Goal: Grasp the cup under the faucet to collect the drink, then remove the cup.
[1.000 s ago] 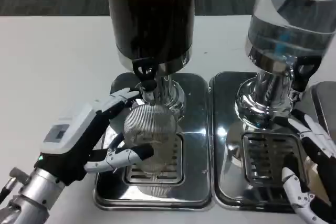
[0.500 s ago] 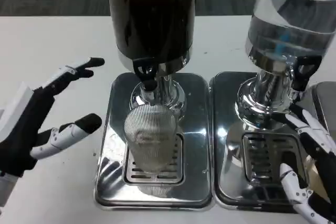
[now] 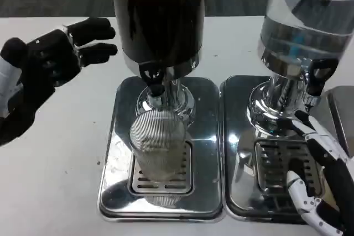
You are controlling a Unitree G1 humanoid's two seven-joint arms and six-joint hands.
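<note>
Ribbed clear cup (image 3: 158, 146) upright on the drip tray (image 3: 113, 161), directly beneath the dark dispenser's faucet (image 3: 153, 79). Left robot hand (image 3: 52, 59), up and to the left of the cup, well apart, fingers spread, holding nothing. Right robot hand (image 3: 319, 183), right of the cup over the neighbouring tray, fingers apart, empty. Pressing the faucet lever suits a descent from above; open bench (image 3: 50, 153) left of the cup offers withdrawal room.

White table (image 3: 61, 153), two steel drip trays (image 3: 119, 192) (side by side, touching)
</note>
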